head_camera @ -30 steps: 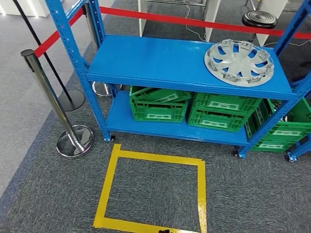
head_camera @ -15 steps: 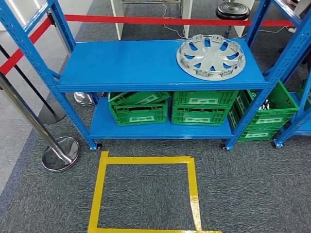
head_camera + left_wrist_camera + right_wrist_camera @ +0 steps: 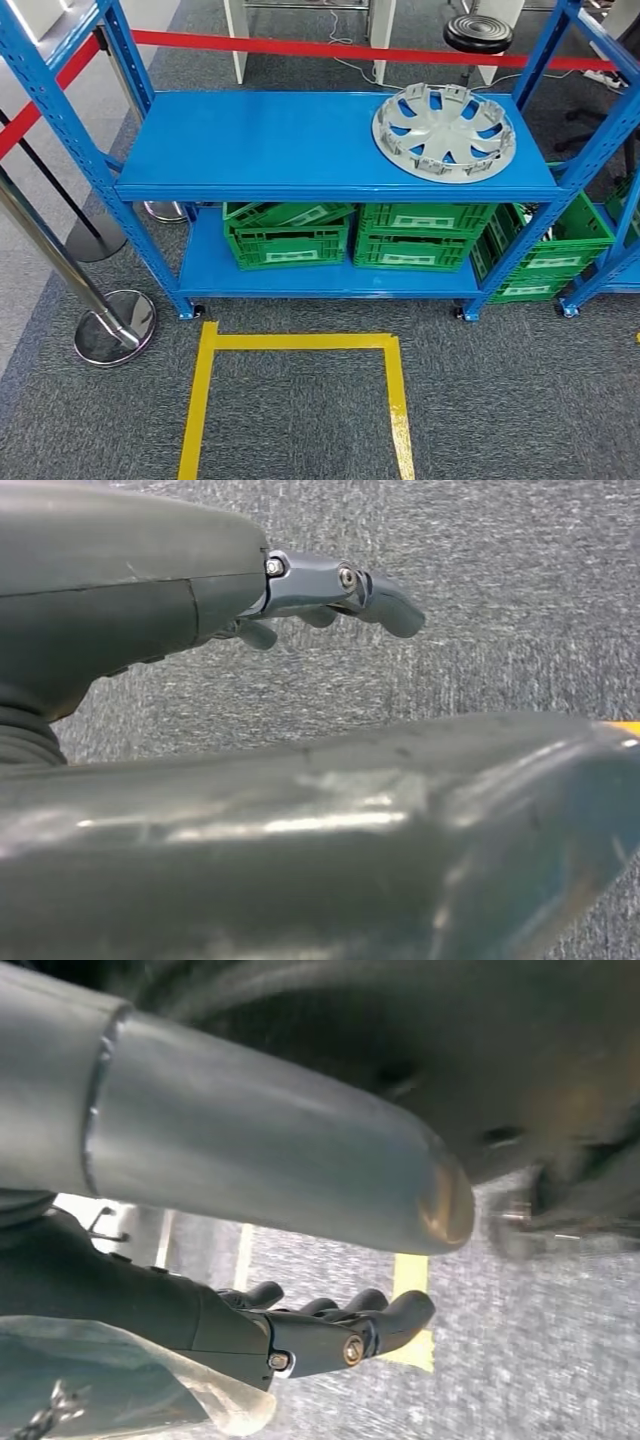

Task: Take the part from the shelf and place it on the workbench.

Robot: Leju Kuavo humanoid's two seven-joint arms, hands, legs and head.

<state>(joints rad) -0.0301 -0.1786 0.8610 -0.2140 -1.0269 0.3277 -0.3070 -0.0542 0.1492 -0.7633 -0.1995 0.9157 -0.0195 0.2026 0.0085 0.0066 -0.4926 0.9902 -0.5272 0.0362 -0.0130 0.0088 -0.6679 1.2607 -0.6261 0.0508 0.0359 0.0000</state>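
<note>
The part is a silver-grey wheel cover [image 3: 444,131] lying flat on the right end of the blue shelf's upper board [image 3: 287,140]. Nothing touches it. My left hand [image 3: 332,590] hangs over grey carpet in the left wrist view, its fingers stretched out and holding nothing. My right hand [image 3: 332,1335] hangs likewise in the right wrist view, fingers extended and empty, above carpet with a strip of yellow tape [image 3: 413,1305].
Green crates [image 3: 287,240] [image 3: 413,240] fill the lower board, and another crate [image 3: 543,255] sits by the right post. A yellow tape rectangle [image 3: 298,342] marks the carpet before the shelf. A chrome stanchion [image 3: 113,325] stands at left; a red belt [image 3: 302,45] and a black stool [image 3: 483,33] lie behind.
The whole picture has shifted as the camera moved: the shelf now sits squarer and more central, and the tape rectangle lies lower in the picture. The wheel cover stays on the shelf.
</note>
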